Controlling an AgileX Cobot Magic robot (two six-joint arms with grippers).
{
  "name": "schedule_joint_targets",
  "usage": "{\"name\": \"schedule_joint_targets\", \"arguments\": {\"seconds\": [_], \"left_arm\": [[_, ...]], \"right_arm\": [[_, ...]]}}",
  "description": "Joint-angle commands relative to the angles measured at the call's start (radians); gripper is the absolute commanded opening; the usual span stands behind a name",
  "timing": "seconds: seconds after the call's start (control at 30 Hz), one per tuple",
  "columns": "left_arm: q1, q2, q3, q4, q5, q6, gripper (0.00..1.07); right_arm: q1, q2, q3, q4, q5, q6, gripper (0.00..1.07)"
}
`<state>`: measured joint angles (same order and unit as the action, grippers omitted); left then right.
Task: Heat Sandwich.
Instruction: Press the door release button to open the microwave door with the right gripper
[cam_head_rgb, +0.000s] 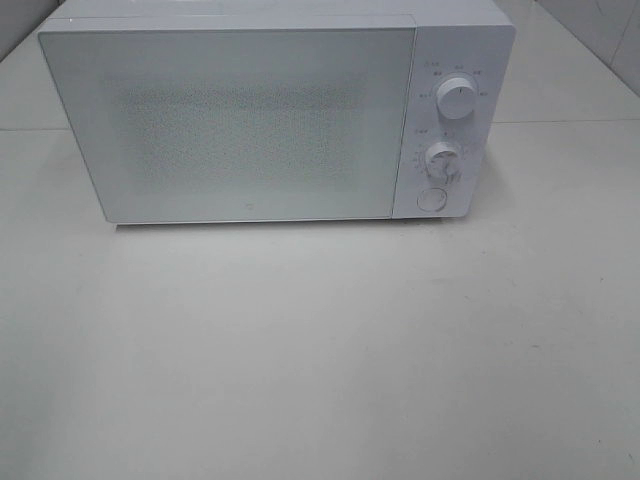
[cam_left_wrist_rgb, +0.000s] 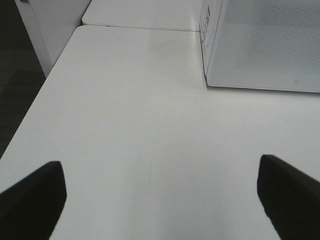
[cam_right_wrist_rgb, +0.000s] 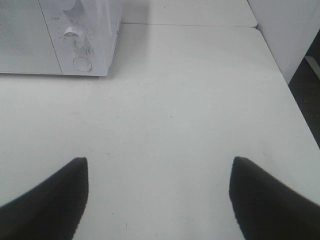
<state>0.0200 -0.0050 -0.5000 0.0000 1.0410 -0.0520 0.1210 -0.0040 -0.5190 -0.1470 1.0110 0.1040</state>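
White microwave (cam_head_rgb: 250, 120), door shut, two dials, on white table (cam_head_rgb: 320, 360)

Bright, even, diffuse light from overhead; cool, slightly washed-out whites. Thin soft shadow along the base of the microwave (cam_head_rgb: 250, 120) on the counter (cam_head_rgb: 320, 350). Low contrast between white appliance and pale counter in the high view, with the door mesh rendered as fine grain. Close to both wrist lenses, left tool (cam_left_wrist_rgb: 160, 165) and right tool (cam_right_wrist_rgb: 160, 161) seen as black, featureless shapes with soft, defocused edges. Floor (cam_left_wrist_rgb: 12, 75) nearly black, underexposed. Counter edges splayed by wide-angle perspective.
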Motion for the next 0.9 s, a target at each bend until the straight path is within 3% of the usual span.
{"name": "schedule_joint_targets", "arguments": {"seconds": [0.03, 0.9], "left_arm": [[0.002, -0.026, 0.003, 0.000, -0.005, 0.001, 0.98], [0.002, -0.026, 0.003, 0.000, -0.005, 0.001, 0.98]], "right_arm": [[-0.006, -0.007, -0.013, 0.003, -0.041, 0.013, 0.76], [-0.006, 0.395, -0.010, 0.055, -0.434, 0.016, 0.76]]}}
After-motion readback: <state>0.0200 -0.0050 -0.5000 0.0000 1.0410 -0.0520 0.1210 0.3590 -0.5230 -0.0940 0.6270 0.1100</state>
